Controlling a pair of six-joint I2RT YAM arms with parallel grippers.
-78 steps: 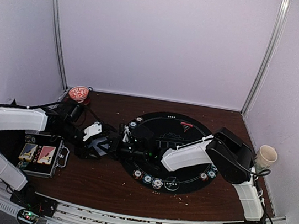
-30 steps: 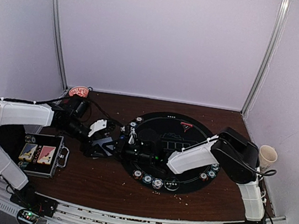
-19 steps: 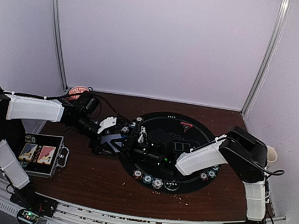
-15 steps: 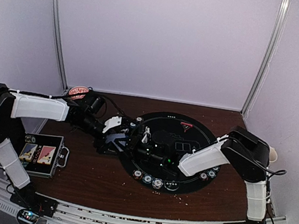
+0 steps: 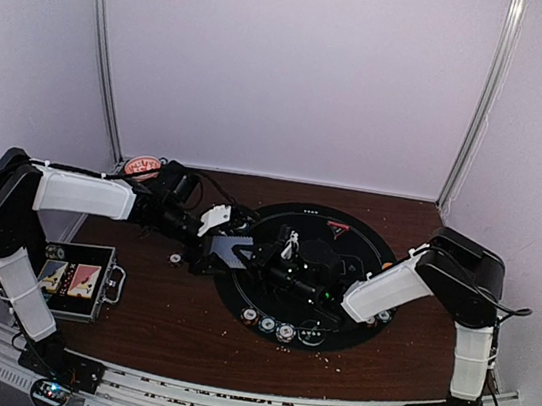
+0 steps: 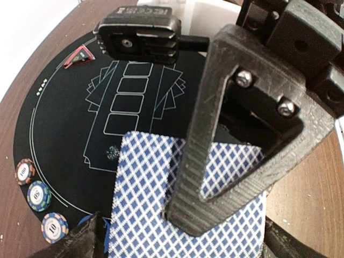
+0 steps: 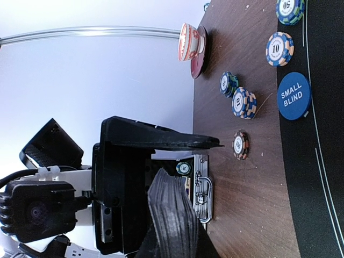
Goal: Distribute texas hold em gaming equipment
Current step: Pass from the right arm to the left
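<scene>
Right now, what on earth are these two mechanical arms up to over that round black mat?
They are setting out a poker game. The right gripper looks pinched shut on a blue-and-white diamond-backed deck of playing cards at the left edge of the round black game mat. The left gripper stands wide open around that deck, not gripping it. Several striped poker chips already sit along the mat's near edge, and a silver carrying case lies off to the left.

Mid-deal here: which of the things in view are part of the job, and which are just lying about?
Part of the job: deck of playing cards, striped poker chips, blue small blind button, red-triangle marker.
Just lying about: silver case, red bowl.
</scene>
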